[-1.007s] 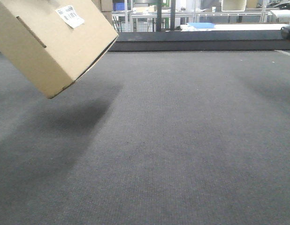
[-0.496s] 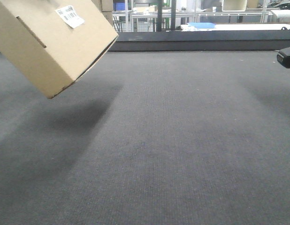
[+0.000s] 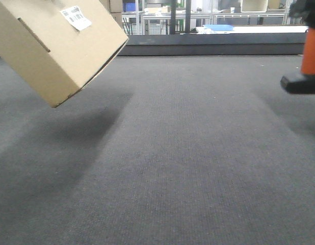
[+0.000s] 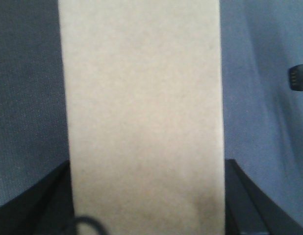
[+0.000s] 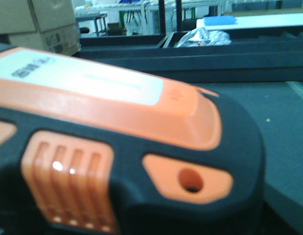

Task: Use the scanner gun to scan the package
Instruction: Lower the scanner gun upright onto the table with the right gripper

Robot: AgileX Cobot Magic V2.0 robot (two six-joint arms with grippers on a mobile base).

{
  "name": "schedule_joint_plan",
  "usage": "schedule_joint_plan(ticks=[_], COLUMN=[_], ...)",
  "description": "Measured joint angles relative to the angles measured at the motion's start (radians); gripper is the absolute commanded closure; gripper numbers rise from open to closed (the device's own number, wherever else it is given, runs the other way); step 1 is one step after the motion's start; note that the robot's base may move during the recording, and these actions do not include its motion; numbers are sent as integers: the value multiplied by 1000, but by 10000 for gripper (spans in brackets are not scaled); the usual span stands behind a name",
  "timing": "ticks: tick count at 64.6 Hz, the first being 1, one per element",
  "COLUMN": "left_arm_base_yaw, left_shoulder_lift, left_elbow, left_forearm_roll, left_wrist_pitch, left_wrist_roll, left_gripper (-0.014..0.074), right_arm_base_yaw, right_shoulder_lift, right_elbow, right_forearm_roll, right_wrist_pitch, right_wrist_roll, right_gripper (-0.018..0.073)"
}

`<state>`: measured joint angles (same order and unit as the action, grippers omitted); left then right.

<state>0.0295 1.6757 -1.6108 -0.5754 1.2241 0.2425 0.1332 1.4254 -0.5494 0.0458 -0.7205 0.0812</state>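
The package (image 3: 55, 46), a plain brown cardboard box, hangs tilted above the grey surface at the upper left, its white barcode label (image 3: 76, 18) facing up and right. In the left wrist view the package (image 4: 141, 98) fills the middle, and my left gripper (image 4: 146, 196) is shut on it with a black finger (image 4: 43, 200) on each side. The scanner gun (image 3: 310, 56) is in the air at the right edge, showing its orange shaft and flat black foot. Up close, the scanner gun (image 5: 122, 147) fills the right wrist view and hides my right gripper's fingers.
A dark raised ledge (image 3: 213, 47) runs along the far edge of the grey carpeted table (image 3: 178, 163). Behind it stand metal shelving and a white bench with a blue item (image 3: 218, 27). Stacked brown cartons (image 5: 38, 22) sit at the back left.
The scanner gun has come further into the front view at the right edge and lower down, its orange shaft and black foot now showing. The package has not moved.
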Motion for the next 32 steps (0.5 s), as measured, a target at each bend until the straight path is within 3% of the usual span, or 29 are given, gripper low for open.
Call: schedule_joint_plan(ticks=[32], left_arm_base_yaw=[0], left_shoulder_lift=[0], left_elbow=[0], left_forearm_roll=[0], left_wrist_pitch=[0], left_wrist_roll=[0], left_gripper=[708], right_arm_base_yaw=[0], right_shoulder_lift=[122], right_elbow=[0], right_forearm_roll=[-18], right_wrist_pitch=[-20], right_wrist_roll=[12], right_gripper=[721])
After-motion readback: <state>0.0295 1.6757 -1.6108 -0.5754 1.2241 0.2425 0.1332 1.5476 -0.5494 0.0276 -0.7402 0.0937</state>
